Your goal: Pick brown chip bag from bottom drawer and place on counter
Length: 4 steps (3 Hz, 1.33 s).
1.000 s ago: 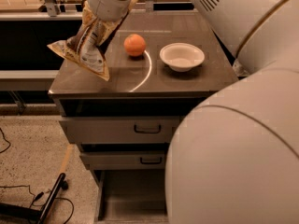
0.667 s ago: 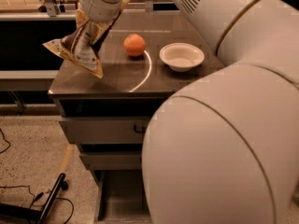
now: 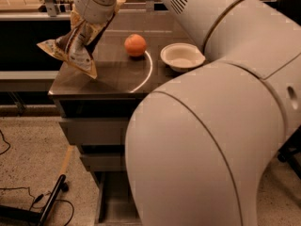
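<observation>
Dangling below pincer (image 3: 90, 28), over counter (image 3: 117, 76): bag (image 3: 70, 51)

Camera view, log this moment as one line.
gripper: holds brown chip bag | position: over left edge of counter, contact unclear | bottom drawer: open

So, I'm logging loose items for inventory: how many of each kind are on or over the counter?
brown chip bag: 1, hanging from the tool over the left edge of the counter
orange ball: 1
white bowl: 1
Total: 3
</observation>
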Available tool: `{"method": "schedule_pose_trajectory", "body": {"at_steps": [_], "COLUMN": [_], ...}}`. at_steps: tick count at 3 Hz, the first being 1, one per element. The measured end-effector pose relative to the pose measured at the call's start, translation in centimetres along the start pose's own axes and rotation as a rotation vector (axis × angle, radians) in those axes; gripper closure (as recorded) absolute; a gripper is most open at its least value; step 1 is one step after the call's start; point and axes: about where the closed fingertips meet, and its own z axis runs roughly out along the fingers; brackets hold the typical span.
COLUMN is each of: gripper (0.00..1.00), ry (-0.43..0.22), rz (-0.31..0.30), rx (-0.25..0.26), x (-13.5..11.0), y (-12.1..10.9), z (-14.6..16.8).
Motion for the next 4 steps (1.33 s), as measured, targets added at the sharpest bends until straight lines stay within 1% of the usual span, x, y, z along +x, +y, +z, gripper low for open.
{"method": "schedule_pose_trajectory", "body": {"at_steps": [3,4], "gripper": [0.13,0.00], "ry": [-0.071,-0.089], "rz": [0.011,0.013], "rx": [0.038,0.047], "x": [-1.9,-2.4], "y": [-1.2,-1.5], "z": [0.5,0.7]}}
